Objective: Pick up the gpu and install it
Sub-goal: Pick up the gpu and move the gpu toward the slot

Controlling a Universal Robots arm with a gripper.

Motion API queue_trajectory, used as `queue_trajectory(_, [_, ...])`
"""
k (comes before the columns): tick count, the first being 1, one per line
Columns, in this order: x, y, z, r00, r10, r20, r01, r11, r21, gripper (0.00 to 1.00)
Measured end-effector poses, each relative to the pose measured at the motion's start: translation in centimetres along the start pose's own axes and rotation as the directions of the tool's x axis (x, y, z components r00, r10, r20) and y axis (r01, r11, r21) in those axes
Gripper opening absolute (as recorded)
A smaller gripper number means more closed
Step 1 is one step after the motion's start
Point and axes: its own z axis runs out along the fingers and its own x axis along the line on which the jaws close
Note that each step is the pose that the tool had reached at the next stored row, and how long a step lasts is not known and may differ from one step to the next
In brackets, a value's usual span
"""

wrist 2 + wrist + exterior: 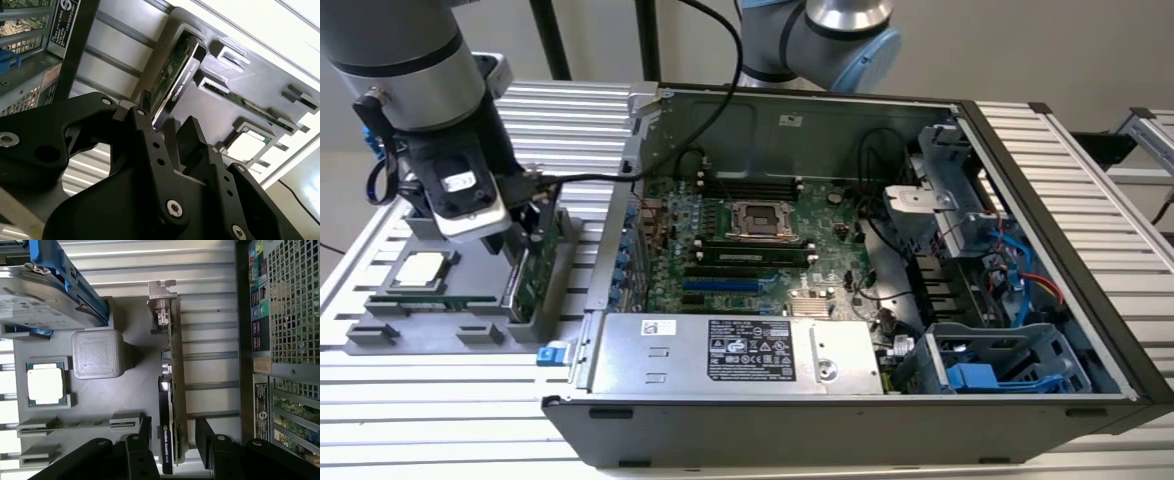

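So, the gpu [166, 410] stands on its long edge in a slot of the gray holder tray [140, 390]. The tray sits on the tabletop [400, 400] just beside the open computer case [1041, 250], on the exterior view's left. Parking the card upright makes sense to me: both flat faces are free to grab. The silver bracket [161, 292] sits at the end away from the claw [174, 425].

The claw hangs right over the card with its jaws spread wide. There's one finger [145, 432] on each side and a gap either way, so it straddles the card but has nothing clamped yet.

The same tray holds a processor chip [46, 382] lying flat in its pocket and a hard drive [40, 290] with a blue frame, both apart from the card.

Inside the case the motherboard [747, 240] lies face up, with the side panel off so the slots are reachable from above, I reckon.
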Motion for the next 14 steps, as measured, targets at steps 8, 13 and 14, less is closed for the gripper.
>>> queue_trajectory(8, [0.02, -0.03, 0.58, 1.0000, 0.000, 0.0000, 0.000, 1.0000, 0.0001, 1.00])
queue_trajectory(13, [0.03, -0.05, 0.92, 1.0000, 0.000, 0.0000, 0.000, 1.0000, 0.0001, 1.00])
queue_trajectory(14, [0.03, -0.05, 0.99, 1.0000, 0.000, 0.0000, 0.000, 1.0000, 0.0000, 1.00])
